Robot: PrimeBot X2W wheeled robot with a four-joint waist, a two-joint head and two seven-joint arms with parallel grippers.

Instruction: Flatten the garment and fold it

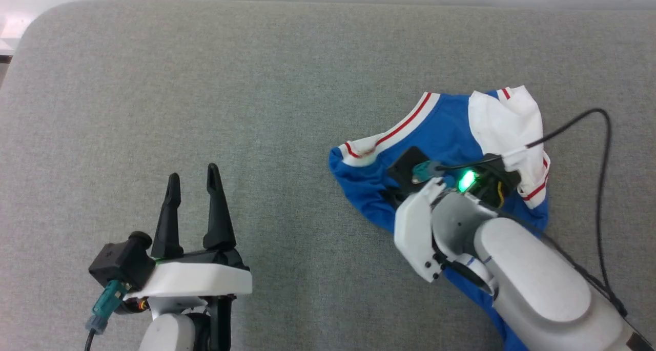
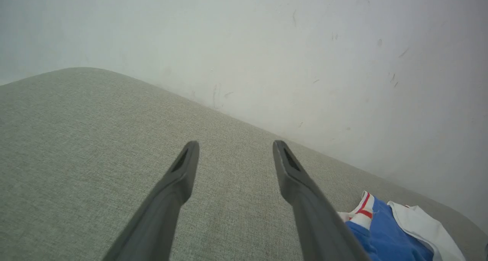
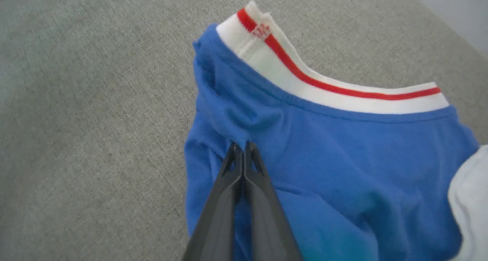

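Shirt: the blue shirt (image 1: pixel 451 130) lies crumpled on the right half of the grey worktop (image 1: pixel 205 84), well clear of its far edge.
Collar band: the white band with a red stripe (image 3: pixel 324 89) faces the far edge.
Sleeve: a white sleeve (image 1: pixel 505 120) is bunched on the shirt's right side.
Right gripper: the right gripper (image 3: pixel 243 148) has its fingers pressed together, pinching a blue fold near the collar band.
Left gripper: the left gripper (image 1: pixel 193 171) has its fingers spread and holds nothing, over bare worktop left of the shirt.

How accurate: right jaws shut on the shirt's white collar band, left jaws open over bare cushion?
One error: the right gripper pinches the garment in its blue body, not the collar band; the right wrist view shows it. The rest holds.
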